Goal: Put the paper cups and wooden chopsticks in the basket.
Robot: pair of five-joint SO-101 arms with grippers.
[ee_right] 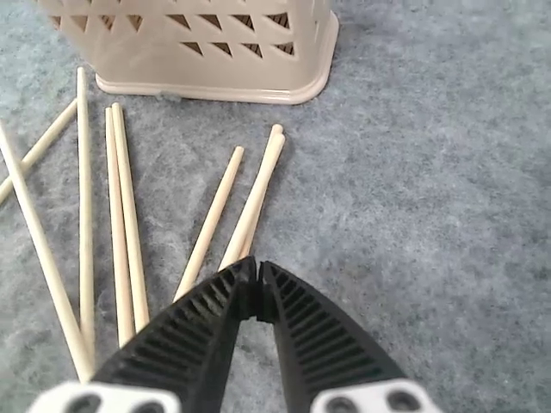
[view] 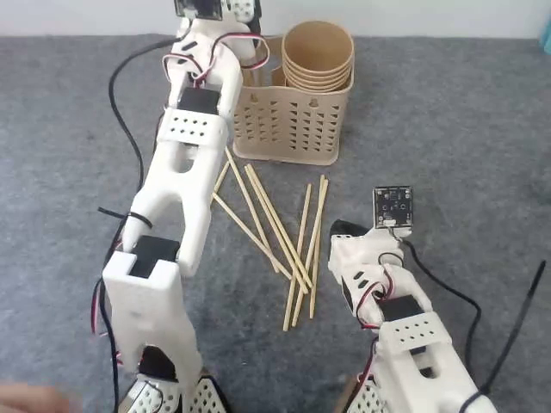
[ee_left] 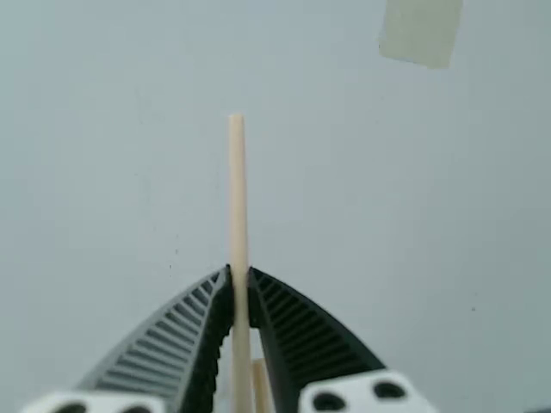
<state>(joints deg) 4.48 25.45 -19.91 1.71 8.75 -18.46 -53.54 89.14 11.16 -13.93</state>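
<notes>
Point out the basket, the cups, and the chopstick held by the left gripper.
basket [view: 288, 129]: high view, on its perforated front wall.
cups [view: 318, 76]: high view, on the front of the stacked rims.
held chopstick [ee_left: 237, 198]: left wrist view, on the bare middle of the shaft.

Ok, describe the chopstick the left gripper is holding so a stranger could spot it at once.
Find the beige basket at the far side of the grey mat, with stacked paper cups in it. The left arm stretches to it, its gripper shut on one chopstick. The other chopsticks lie loose on the mat; this one alone is gripped.
</notes>
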